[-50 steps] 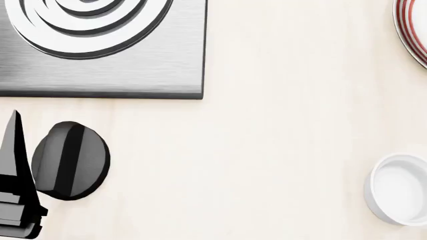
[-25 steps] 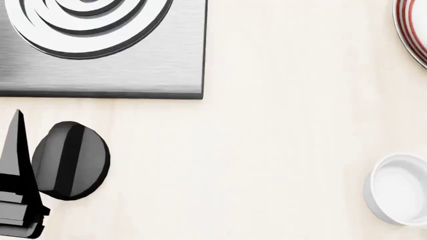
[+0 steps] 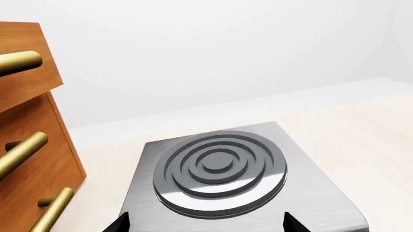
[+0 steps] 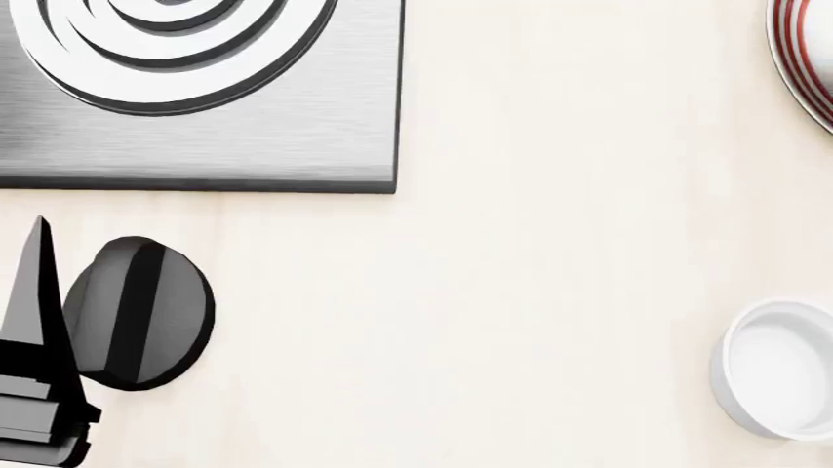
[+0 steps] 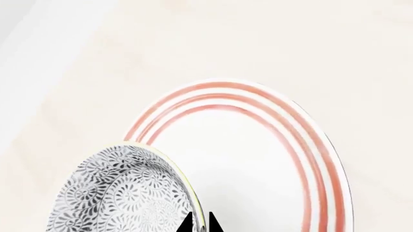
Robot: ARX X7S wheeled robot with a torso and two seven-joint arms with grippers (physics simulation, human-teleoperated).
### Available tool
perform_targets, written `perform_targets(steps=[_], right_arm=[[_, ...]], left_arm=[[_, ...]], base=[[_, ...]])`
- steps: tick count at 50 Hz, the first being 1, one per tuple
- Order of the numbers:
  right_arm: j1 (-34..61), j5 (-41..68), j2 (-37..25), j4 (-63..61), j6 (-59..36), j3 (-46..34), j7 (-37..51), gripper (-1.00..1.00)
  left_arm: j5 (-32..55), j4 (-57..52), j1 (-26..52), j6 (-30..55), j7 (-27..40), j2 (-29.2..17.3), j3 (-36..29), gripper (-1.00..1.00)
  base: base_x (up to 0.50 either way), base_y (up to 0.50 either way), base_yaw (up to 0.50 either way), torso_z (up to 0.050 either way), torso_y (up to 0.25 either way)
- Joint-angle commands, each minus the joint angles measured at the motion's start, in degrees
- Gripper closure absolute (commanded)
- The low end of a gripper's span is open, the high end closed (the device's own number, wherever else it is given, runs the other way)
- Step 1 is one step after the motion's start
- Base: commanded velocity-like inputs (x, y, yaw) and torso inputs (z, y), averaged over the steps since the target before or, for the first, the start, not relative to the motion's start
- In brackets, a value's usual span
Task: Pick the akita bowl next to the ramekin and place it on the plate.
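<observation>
Right gripper [image 5: 199,223]: two dark fingertips pinched close together on the rim of the bowl [image 5: 125,195], one on each side of the wall; only the tips show at the lower edge of the right wrist view. Bowl: grey-and-white floral speckle, held at lower left of that frame, overlapping the near edge of the plate [image 5: 271,159]; whether it touches the plate cannot be told. Plate: white, red rings at the rim, centre and right of the frame, on the pale counter [image 5: 290,43].

Left gripper [image 3: 205,223]: two dark tips set wide apart at the bottom edge of the left wrist view, nothing between them; beyond, a steel burner [image 3: 219,169] with concentric rings. Wooden drawers [image 3: 32,135] with brass handles at left.

Head view: ramekin [image 4: 778,366] at lower right edge; plate rim at upper right; black knob [image 4: 137,312] lower left.
</observation>
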State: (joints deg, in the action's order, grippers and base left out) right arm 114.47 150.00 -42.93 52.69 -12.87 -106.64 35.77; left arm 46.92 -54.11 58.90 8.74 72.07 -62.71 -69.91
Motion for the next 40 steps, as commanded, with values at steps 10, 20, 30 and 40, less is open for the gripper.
perform_targets(steps=[10, 20, 30, 40], right_arm=[[0.07, -2.3, -0.68, -0.86, 1.49, 0.54, 1.22, 1.0], [-1.12, -2.92, -0.35, -0.08, 1.48, 0.39, 0.81, 1.0], [-2.12, -3.22, -0.02, 0.42, 1.4, 0.49, 0.44, 1.0], [-3.39, -3.56, -0.1, 0.67, 1.98, 0.69, -0.18, 1.0]], left_arm=[[0.15, -0.19, 0.18, 0.33, -0.02, 0.11, 0.08, -1.0], [0.28, -0.24, 0.25, 0.34, -0.09, 0.19, 0.22, -1.0], [0.31, -0.05, 0.13, 0.13, -0.23, 0.02, 0.3, -1.0], [0.14, 0.05, -0.04, -0.01, -0.34, 0.03, 0.24, -1.0]], base=[[0.0, 0.0, 0.0, 0.0, 0.0], [0.0, 0.0, 0.0, 0.0, 0.001], [0.0, 0.0, 0.0, 0.001, 0.0], [0.0, 0.0, 0.0, 0.0, 0.0]])
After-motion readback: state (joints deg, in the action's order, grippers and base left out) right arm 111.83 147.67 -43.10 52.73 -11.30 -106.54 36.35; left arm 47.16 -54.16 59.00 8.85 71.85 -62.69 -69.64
